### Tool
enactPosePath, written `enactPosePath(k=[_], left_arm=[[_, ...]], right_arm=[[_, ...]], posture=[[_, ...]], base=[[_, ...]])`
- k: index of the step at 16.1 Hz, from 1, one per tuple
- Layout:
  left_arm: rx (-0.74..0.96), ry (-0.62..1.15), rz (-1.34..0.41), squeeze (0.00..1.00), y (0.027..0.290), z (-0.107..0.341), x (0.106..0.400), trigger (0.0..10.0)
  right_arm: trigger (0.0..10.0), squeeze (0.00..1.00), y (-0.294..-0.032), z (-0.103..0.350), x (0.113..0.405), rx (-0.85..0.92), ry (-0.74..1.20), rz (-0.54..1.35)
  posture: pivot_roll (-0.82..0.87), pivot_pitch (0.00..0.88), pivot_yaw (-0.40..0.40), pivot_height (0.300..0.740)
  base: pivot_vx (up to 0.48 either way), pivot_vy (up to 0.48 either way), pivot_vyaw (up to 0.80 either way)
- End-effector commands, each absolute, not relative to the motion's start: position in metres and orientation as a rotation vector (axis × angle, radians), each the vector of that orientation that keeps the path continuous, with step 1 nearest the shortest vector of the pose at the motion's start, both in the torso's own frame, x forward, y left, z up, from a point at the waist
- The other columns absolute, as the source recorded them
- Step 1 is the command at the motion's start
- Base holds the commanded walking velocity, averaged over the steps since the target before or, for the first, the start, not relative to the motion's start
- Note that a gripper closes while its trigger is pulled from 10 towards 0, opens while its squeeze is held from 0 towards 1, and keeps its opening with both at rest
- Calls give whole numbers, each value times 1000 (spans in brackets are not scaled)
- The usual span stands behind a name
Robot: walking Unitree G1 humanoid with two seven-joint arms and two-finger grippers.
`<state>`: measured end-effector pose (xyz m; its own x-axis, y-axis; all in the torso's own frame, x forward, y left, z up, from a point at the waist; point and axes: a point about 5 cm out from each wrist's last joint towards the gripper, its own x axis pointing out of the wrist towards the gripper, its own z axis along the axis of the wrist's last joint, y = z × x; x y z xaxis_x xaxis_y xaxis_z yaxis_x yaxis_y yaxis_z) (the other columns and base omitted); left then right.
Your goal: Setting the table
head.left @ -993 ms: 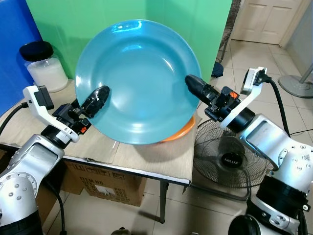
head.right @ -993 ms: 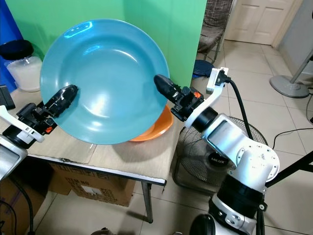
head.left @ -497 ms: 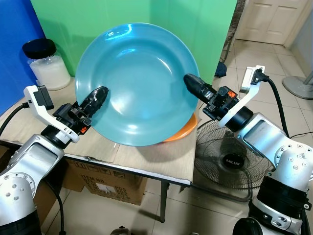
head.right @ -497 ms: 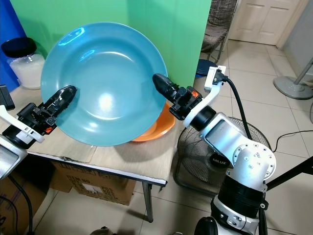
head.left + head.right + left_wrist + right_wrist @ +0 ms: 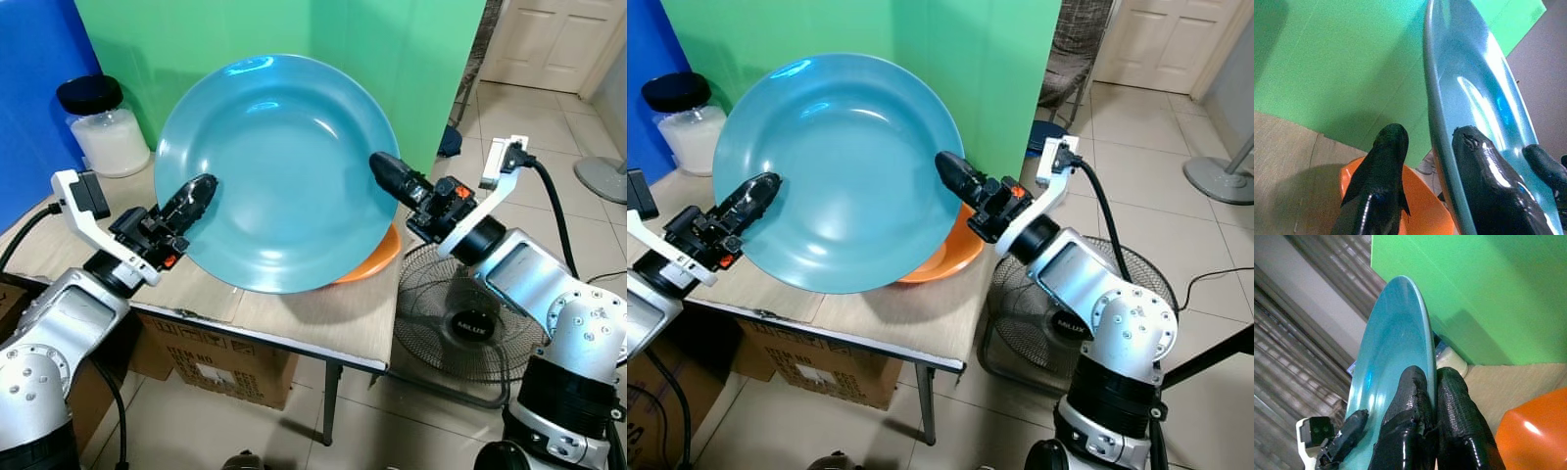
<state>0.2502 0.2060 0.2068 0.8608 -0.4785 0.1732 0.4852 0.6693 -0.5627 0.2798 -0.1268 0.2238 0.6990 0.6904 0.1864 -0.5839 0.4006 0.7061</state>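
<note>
Fingers of both grippers are at opposite edges of the big blue plate (image 5: pixel 277 171): the left gripper (image 5: pixel 192 198) has the rim on the robot's left between its open fingers, one finger on the plate's face and one behind it, and the right gripper (image 5: pixel 387 173) pinches the rim on the far side. In the right wrist view its two black fingers (image 5: pixel 1409 396) sit narrow with the thin rim sandwiched between them; in the left wrist view the gap is wider, yet the rim still runs between the pads. The plate hangs in the air, tilted up so its hollow faces the head camera, above the wooden table (image 5: pixel 323 318) and just over an orange bowl (image 5: pixel 369 262) that peeks out beneath its lower edge. A lidded jar (image 5: pixel 101 127) of white stuff stands well off to the left, against the blue and green backdrop. Judging by its gloss the plate is glazed — stiff, fairly heavy for its width, slick under rubber pads, and likely to chip or shatter if it slipped onto the table or the tiled floor. Holding it at two opposed rim points looks the sound choice — the broad smooth face offers nothing else to grip — but the hold wants even pressure from both sides and a slow, level descent, clear of the bowl.
</note>
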Motion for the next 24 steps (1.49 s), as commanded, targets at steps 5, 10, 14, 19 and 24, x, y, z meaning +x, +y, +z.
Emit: enactPosePath(k=[5, 10, 14, 19, 24], left_arm=[[-644, -10, -534, 0, 207, 209, 253, 0], [-636, -55, -583, 0, 207, 217, 252, 0], [-553, -88, -606, 0, 206, 222, 250, 0], [-384, -119, -689, 0, 199, 231, 247, 0], [-259, -150, -662, 0, 199, 232, 251, 0]], right_arm=[[10000, 1000, -119, 228, 276, 811, 133, 886], [10000, 1000, -113, 217, 277, 670, 216, 850], [10000, 0, -112, 206, 278, 617, 334, 801], [0, 0, -114, 196, 283, 655, 385, 768], [0, 0, -115, 195, 285, 706, 392, 747]], posture=[[144, 0, 25, 740], [146, 0, 30, 740], [146, 0, 30, 740], [148, 0, 26, 740], [148, 0, 26, 740]], base=[[0, 0, 0], [0, 0, 0], [0, 0, 0], [0, 0, 0], [0, 0, 0]])
